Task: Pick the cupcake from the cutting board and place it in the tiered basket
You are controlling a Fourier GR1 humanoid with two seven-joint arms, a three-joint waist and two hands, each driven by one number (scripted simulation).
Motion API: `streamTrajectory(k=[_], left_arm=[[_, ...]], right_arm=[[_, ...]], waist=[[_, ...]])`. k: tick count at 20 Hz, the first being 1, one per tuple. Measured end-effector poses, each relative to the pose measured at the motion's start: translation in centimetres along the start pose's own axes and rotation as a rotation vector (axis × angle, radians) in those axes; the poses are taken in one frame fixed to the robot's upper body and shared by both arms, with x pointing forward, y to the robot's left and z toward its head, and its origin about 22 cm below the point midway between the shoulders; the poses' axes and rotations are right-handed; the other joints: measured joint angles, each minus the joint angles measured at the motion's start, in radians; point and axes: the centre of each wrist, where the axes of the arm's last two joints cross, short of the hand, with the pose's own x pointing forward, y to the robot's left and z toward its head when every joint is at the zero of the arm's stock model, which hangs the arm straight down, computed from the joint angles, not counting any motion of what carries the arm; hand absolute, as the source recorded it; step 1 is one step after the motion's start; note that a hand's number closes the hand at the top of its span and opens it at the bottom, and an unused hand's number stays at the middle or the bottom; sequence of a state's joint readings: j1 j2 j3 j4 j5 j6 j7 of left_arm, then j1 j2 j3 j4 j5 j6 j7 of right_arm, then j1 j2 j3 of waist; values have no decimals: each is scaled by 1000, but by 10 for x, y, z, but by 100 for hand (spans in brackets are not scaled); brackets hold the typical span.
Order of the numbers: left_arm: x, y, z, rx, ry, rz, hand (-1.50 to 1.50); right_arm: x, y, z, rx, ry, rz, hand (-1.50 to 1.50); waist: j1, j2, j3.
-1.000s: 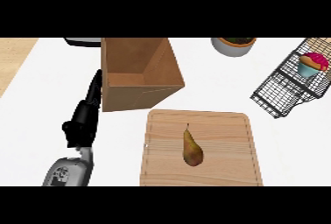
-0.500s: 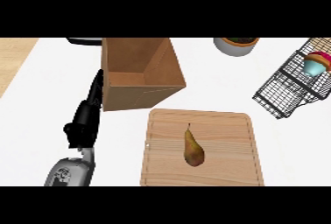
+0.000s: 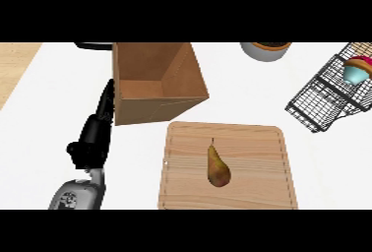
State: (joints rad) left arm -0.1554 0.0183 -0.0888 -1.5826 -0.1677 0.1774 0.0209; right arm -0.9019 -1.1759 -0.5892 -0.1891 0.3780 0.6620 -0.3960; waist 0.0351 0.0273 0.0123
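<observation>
Black and straight-fingered, the left hand (image 3: 98, 125) lies at the left of the head view on the white counter (image 3: 247, 83), its grey forearm (image 3: 78, 193) rising from the lower edge; the fingers point up the picture alongside the left wall of a brown cardboard box (image 3: 156, 81), relaxed and holding nothing. Whether the fingertips touch the box cannot be told. The box stands open-topped, just beyond the far edge of a wooden cutting board (image 3: 251, 147). On the board lies a single pear (image 3: 216, 167), stem toward the box. Further right, at the top edge, sits a grey pot (image 3: 266, 50) with a dark filling, partly cut off. At far right stands the black wire tiered basket (image 3: 320, 101), and the cupcake (image 3: 357, 69), pink-topped in a pale blue case, sits inside its upper part. The right hand shows nowhere.
</observation>
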Motion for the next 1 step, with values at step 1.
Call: streamTrajectory(k=[1], left_arm=[[0, 2, 0, 4, 2, 1, 0]], right_arm=[[-3, -6, 7, -8, 10, -10, -150]], waist=[[-2, 1, 1]])
